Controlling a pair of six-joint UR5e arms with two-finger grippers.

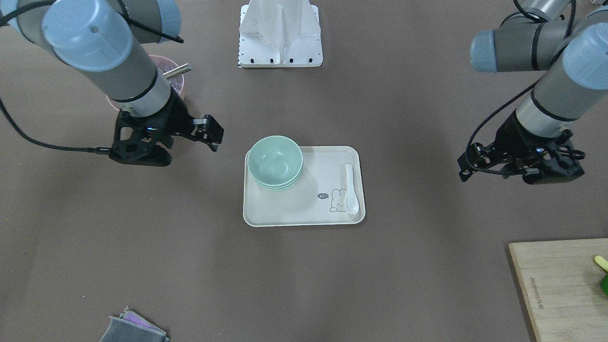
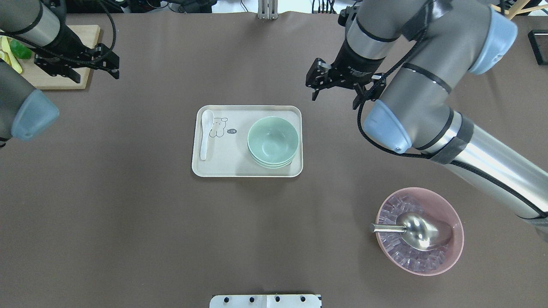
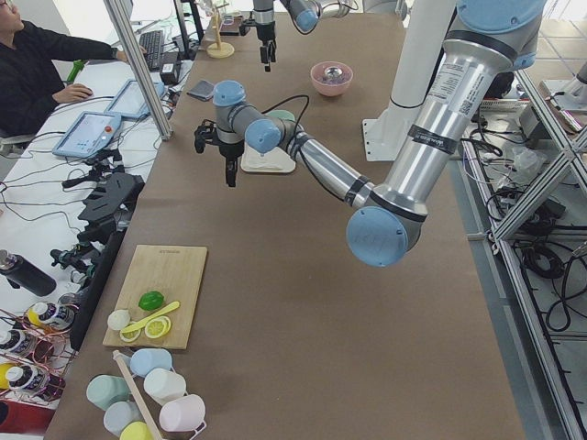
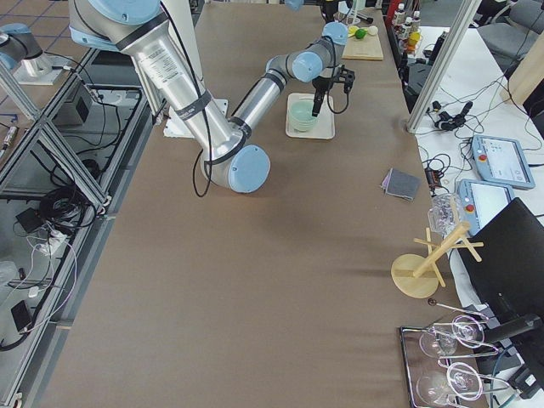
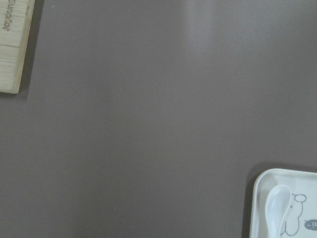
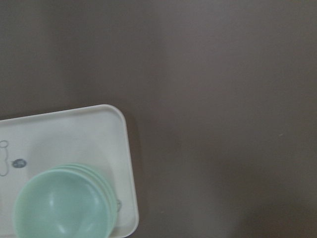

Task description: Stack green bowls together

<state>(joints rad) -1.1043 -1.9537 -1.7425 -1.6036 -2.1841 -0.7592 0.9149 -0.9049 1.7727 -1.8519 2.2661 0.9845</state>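
Across the table from the robot, you see the green bowls (image 1: 275, 161) nested in one stack on the cream tray (image 1: 304, 209), at the tray's end nearer the right arm. A white spoon (image 1: 351, 190) lies at the other end. The right gripper (image 1: 175, 142) hangs above the table beside the tray, and the left gripper (image 1: 503, 171) hangs well apart on the far side; neither touches anything. From overhead, you find both pairs of fingers spread wide and empty, the left near a wooden board (image 2: 92, 32). A pink bowl (image 2: 454, 252) holding a metal scoop (image 2: 421, 231) stands well away from the tray. In the two side views the stack shows only small. The left wrist camera shows you the tray's corner with the spoon; the right wrist camera looks down on the stack in its corner of the tray.
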